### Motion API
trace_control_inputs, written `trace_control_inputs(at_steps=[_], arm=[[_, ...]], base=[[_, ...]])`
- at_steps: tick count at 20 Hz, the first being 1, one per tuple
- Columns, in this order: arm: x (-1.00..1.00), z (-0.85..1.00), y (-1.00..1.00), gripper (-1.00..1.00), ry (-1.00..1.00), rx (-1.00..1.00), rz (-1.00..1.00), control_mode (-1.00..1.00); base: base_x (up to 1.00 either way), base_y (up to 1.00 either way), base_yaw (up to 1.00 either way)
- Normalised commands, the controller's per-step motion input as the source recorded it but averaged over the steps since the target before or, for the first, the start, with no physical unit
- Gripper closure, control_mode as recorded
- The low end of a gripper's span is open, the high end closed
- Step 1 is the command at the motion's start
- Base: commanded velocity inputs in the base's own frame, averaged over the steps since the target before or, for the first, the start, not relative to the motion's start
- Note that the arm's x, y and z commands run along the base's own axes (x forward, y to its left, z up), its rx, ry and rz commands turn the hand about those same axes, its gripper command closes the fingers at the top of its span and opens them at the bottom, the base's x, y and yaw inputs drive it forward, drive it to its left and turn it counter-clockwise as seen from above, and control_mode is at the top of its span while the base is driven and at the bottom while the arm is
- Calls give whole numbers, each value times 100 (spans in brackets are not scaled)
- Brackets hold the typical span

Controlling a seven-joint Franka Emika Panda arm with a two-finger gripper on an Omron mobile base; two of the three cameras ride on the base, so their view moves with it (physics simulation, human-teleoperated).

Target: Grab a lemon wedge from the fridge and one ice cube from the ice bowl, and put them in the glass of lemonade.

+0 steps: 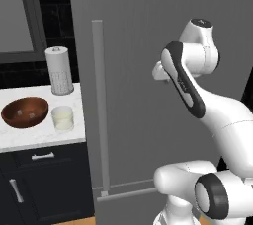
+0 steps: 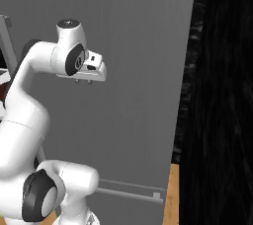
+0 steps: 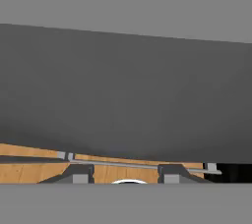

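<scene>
Ice bowl (image 1: 24, 112): reddish-brown and shallow, at the left edge of the left base view on the white counter (image 1: 29, 137); two pale cubes inside, likely slick and small, best pinched across flat faces.
Glass of lemonade (image 1: 63, 118): just right of the bowl and apart from it, lower-left quarter of the frame; clear, probably fragile and easy to tip, so drops should come from directly above the rim.
Paper-towel roll (image 1: 59, 70): upright behind the glass, upper left; tall enough to snag an arm reaching in from the right.
Fridge (image 1: 133, 71): closed grey door across the centre of both base views; heavy, stiff panel, judged to need a steady pull.
Bar handle (image 1: 100, 105): long vertical bar left of centre in the left base view; the natural place to take hold, anywhere along its middle.
Lemon wedge: presumably behind the shut door, unseen; likely soft, wet and light, calling for a gentle pinch.
Gripper (image 3: 125, 175): tips at the bottom of the hand view, standing partly apart with nothing between them, facing the door's lower edge and wood floor (image 3: 29, 166).
In the way: the shut door itself, plus the arm's own elbow crowding the centre-right.
</scene>
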Motion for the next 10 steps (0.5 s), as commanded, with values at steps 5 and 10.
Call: trace_control_inputs(at_steps=[5, 10], arm=[[-27, -7, 0, -100, 9, 1, 0, -100], [-94, -17, 0, -100, -18, 6, -2, -100]], base=[[0, 0, 0], [0, 0, 0]])
